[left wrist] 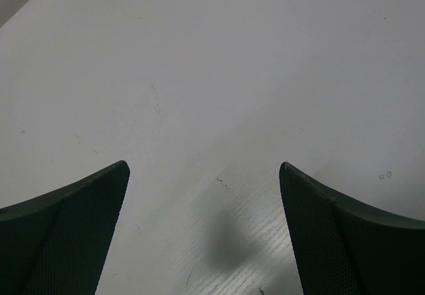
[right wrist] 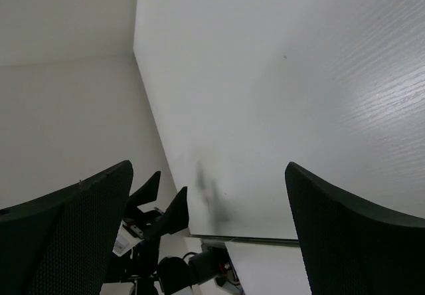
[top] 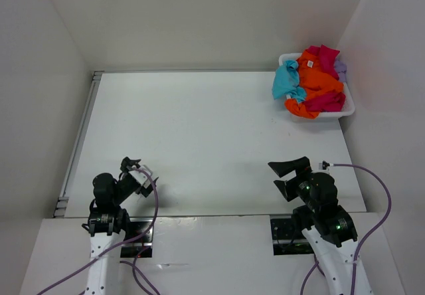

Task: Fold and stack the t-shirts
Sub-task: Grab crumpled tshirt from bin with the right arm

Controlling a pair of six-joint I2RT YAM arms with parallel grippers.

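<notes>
From above, the white surface (top: pixel 212 135) is bare across its middle, and the four t-shirts lie in a crumpled heap in a white basket (top: pixel 333 117) at the far right corner, up against the right wall. The orange t-shirt (top: pixel 312 81) takes up the centre of the heap. The turquoise t-shirt (top: pixel 287 81) hangs over the basket's left rim, the magenta-red t-shirt (top: pixel 327 101) shows both at the near side and at the top, and only a sliver of the lavender t-shirt (top: pixel 340 66) peeks out at the far right. Both arms sit at the near edge, well apart from the basket. The left pincer (top: pixel 133 165) and the right pincer (top: pixel 273 175) each hang above the surface with nothing between their fingers. In the left wrist view, its two dark fingers (left wrist: pixel 73 228) are spread wide, with only white, faintly scuffed surface and a soft shadow between them. In the right wrist view, its fingers (right wrist: pixel 352 235) are also spread wide and hold nothing. Past them lie the surface, the left side wall and, low in the view, the other arm's dark pincer.
</notes>
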